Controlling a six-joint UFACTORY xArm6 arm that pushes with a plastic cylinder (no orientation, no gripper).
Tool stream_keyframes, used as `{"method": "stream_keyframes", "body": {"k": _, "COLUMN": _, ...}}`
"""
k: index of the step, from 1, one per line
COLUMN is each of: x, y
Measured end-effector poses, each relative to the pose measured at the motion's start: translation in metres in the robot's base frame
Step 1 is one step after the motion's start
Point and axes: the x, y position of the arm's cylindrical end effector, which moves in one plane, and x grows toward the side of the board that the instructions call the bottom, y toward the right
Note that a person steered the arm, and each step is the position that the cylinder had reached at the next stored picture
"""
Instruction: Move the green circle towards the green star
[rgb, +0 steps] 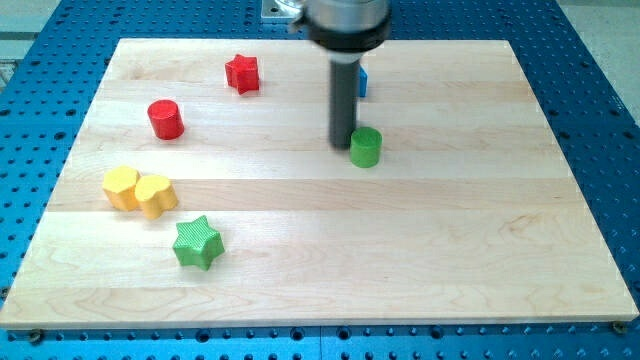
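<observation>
One raised camera, tilted down over the worktop (420, 260)

The whole wooden board is framed from above and from its near edge, at middling range, with blue perforated surround (600, 100) seen at all sides. The far edge lies at the view's top, where the arm's housing (345, 20) is cut off.

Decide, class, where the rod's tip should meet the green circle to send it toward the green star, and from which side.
Nothing can be gripped; my tip only pushes. Press the green circle on its upper-right wall, since the green star lies toward the view's lower left. My tip now sits at the circle's left, so it probably must go round it first. The round wall may slip off an off-centre push.
</observation>
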Motion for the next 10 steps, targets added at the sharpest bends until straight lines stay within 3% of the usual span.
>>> {"method": "stream_keyframes", "body": {"k": 1, "x": -0.046, "y": 0.012}}
{"method": "stream_keyframes", "body": {"k": 2, "x": 0.0, "y": 0.07}}
{"method": "stream_keyframes", "body": {"k": 3, "x": 0.041, "y": 0.076}}
{"method": "stream_keyframes", "body": {"k": 4, "x": 0.066, "y": -0.007}}
{"method": "stream_keyframes", "body": {"k": 5, "x": 0.055, "y": -0.005}}
{"method": "stream_keyframes", "body": {"k": 6, "x": 0.008, "y": 0.003}}
{"method": "stream_keyframes", "body": {"k": 7, "x": 0.037, "y": -0.047}}
{"method": "stream_keyframes", "body": {"k": 8, "x": 0.115, "y": -0.076}}
{"method": "stream_keyframes", "body": {"k": 9, "x": 0.099, "y": -0.069}}
{"method": "stream_keyframes", "body": {"k": 10, "x": 0.114, "y": -0.116}}
